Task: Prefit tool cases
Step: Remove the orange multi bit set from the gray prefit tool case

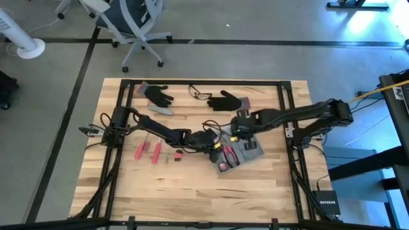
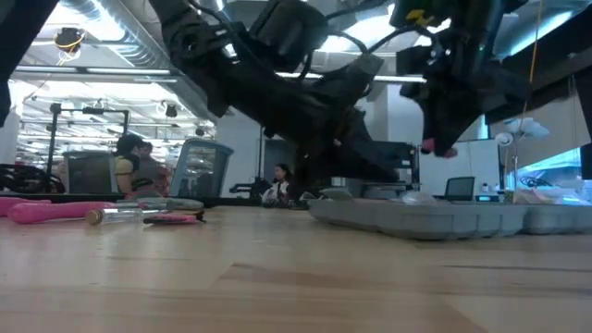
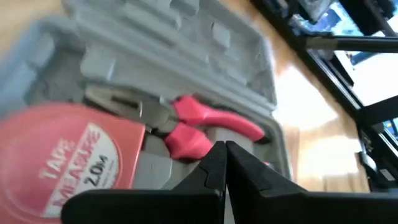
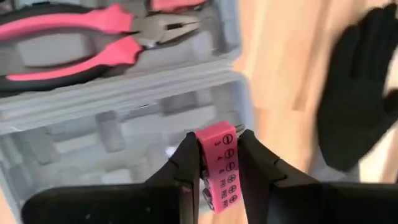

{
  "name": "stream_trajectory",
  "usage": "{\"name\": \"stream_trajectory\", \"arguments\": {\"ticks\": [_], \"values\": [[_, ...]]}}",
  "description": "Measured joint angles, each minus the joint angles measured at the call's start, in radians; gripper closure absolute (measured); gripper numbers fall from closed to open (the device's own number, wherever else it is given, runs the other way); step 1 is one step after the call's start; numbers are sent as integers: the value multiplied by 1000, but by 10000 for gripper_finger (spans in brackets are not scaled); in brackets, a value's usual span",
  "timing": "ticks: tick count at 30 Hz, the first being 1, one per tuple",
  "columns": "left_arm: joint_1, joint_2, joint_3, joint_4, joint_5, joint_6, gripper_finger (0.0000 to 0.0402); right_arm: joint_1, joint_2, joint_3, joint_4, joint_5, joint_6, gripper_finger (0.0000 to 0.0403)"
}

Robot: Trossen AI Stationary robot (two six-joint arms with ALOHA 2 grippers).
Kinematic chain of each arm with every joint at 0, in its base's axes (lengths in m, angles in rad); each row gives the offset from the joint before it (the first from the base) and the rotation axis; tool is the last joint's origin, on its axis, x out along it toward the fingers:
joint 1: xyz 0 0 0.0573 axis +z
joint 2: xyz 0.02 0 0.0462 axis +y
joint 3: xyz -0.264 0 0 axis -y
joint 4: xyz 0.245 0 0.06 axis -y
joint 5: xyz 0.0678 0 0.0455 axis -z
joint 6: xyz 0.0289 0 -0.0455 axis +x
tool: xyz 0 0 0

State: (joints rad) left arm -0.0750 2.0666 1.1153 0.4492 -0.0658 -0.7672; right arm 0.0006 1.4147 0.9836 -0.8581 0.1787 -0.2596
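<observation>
The grey-blue tool case (image 1: 246, 150) lies open on the table, right of the middle. Its moulded slots hold pink-handled pliers (image 3: 199, 121) and a round red tape measure (image 3: 62, 155). My left gripper (image 3: 225, 163) is shut and empty, and hangs over the case's left end (image 1: 214, 147), just above the pliers' handles. My right gripper (image 4: 219, 168) stands above the case's far half (image 1: 241, 132), shut on a small pink bit holder (image 4: 221, 163). In the low view the holder (image 2: 430, 146) shows well above the case (image 2: 444, 217). My right gripper pinches the pink bit holder between its two fingers (image 4: 186, 163), which lie on its two opposite narrow sides. The face with the printed screw symbols (image 4: 222, 155) shows between them. The fingers point steeply down from above. The holder is lifted clear of the case.
Several loose red-handled tools (image 1: 150, 152) lie on the table left of the case. Two black gloves (image 1: 158, 96) (image 1: 227, 101) and a pair of safety glasses (image 1: 199, 94) lie near the far edge. A black frame (image 1: 204, 82) runs round the tabletop.
</observation>
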Motion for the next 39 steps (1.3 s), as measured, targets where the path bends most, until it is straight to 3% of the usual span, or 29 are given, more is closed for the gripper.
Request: {"name": "stream_trajectory", "arguments": {"ticks": [9, 13, 16, 22, 26, 31, 36, 39], "values": [[5, -1, 24, -11, 2, 42, 402, -7, -85, 64, -23, -6, 34, 335], [10, -42, 23, -19, 103, 175, 402, -8, -85, 149, -28, 43, 38, 336], [18, -129, 25, -158, 198, 343, 402, -8, -85, 209, -33, 66, 22, 336], [40, -341, 7, -605, 195, 549, 402, -8, -85, 233, 64, 13, 15, 336], [23, -518, -43, -780, 121, 552, 402, -8, -55, 228, 194, -27, -33, 336], [-43, -715, -121, -844, -47, 388, 402, -8, 34, 228, 400, -137, -116, 336], [-117, -831, -190, -876, -191, 233, 402, 8, 160, 228, 554, -248, -124, 336], [-144, -863, -219, -889, -218, 182, 402, 28, 244, 228, 646, -327, -165, 336]]}}
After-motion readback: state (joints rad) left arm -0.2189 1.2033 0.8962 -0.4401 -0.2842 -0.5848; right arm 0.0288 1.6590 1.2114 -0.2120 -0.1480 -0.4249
